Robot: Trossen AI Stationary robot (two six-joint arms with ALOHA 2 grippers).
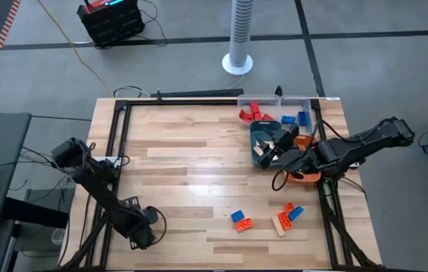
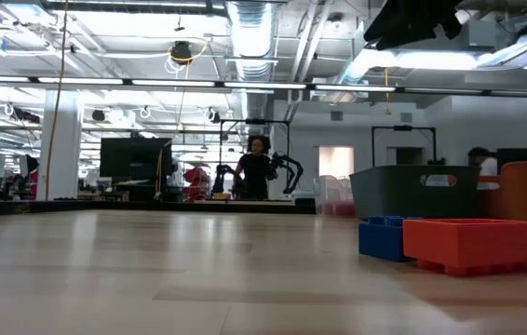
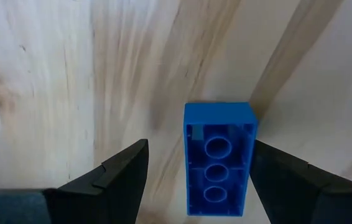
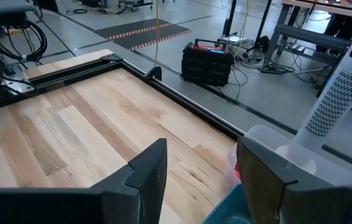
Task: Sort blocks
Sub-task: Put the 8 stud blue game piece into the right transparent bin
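Observation:
Loose blocks lie flat on the table near its near-right edge: a blue [image 1: 237, 216] and an orange one [image 1: 243, 224], then an orange, blue and tan cluster [image 1: 287, 214]. The low view shows the blue [image 2: 385, 237] and orange [image 2: 473, 244] pair close up. My left gripper [image 1: 144, 227] [image 3: 199, 146] is open at the near-left. A blue block [image 3: 219, 158] lies between its fingers with the hollow underside facing the camera. My right gripper [image 1: 268, 155] [image 4: 201, 149] is open and empty over the teal tray [image 1: 263, 136]. My left gripper stands open astride the blue block's long sides [image 3: 250, 155], fingers coming from above. One finger [image 3: 288, 180] borders the block and the other stands apart. Whether any finger touches it, I cannot tell.
A clear tray [image 1: 308, 102] at the far right holds red and blue blocks. An orange tray [image 1: 305, 177] sits under my right arm beside the teal tray. A black frame [image 1: 119, 128] runs along the table's edges. The middle of the table is bare wood.

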